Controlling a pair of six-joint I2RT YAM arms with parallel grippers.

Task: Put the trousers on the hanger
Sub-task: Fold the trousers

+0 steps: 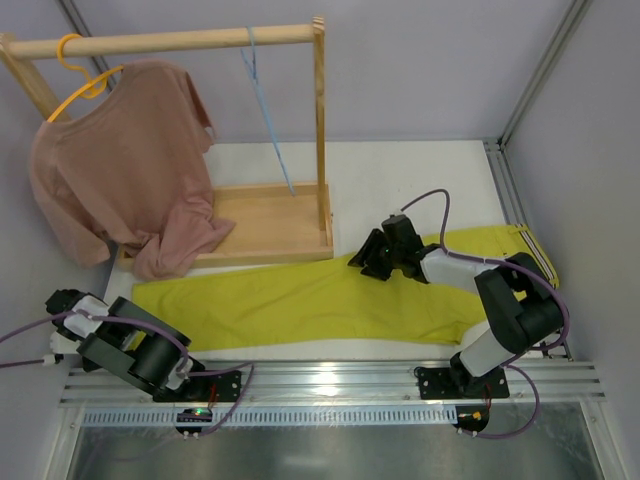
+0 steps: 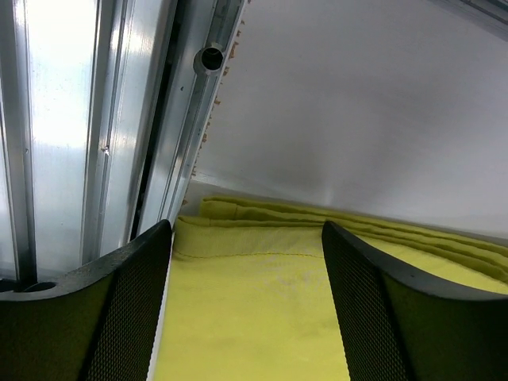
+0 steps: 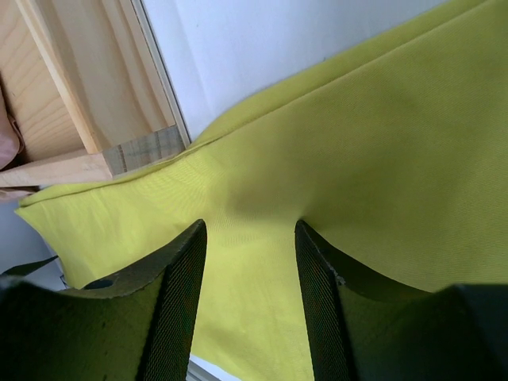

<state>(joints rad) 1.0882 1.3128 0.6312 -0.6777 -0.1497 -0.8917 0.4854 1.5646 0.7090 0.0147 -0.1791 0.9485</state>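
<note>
The trousers (image 1: 300, 300) lie flat on the table (image 1: 420, 170). Their long axis runs left to right across the front of both arms, with the waistband toward the right arm's side and the leg ends toward the left arm's. The right gripper (image 1: 365, 262) sits over the far edge of the cloth, about midway along. In its wrist view the jaws stand apart with smooth yellow-green cloth directly beneath and between them and no fold pinched; whether the tips touch the fabric I cannot tell. The left gripper (image 2: 246, 230) is likewise open, and the hemmed end of a leg lies between its fingers (image 2: 135, 294), with layered cloth edges off to one side. The hanger (image 1: 268, 120) hangs from the wooden rail (image 1: 180, 40), beyond the right jaws and to their left, well apart from both grippers; the right arm is the nearer. By my judgement, the coming move turns on lifting cloth that lies crosswise to the path toward that hanger. The rack's wooden tray (image 1: 280, 225), just beyond the right jaws and to their left, holds the slumped bottom of the pink shirt (image 1: 120, 170), which hangs on a yellow hanger (image 1: 85, 80). The blue hanger's lower end dangles above the tray.
</note>
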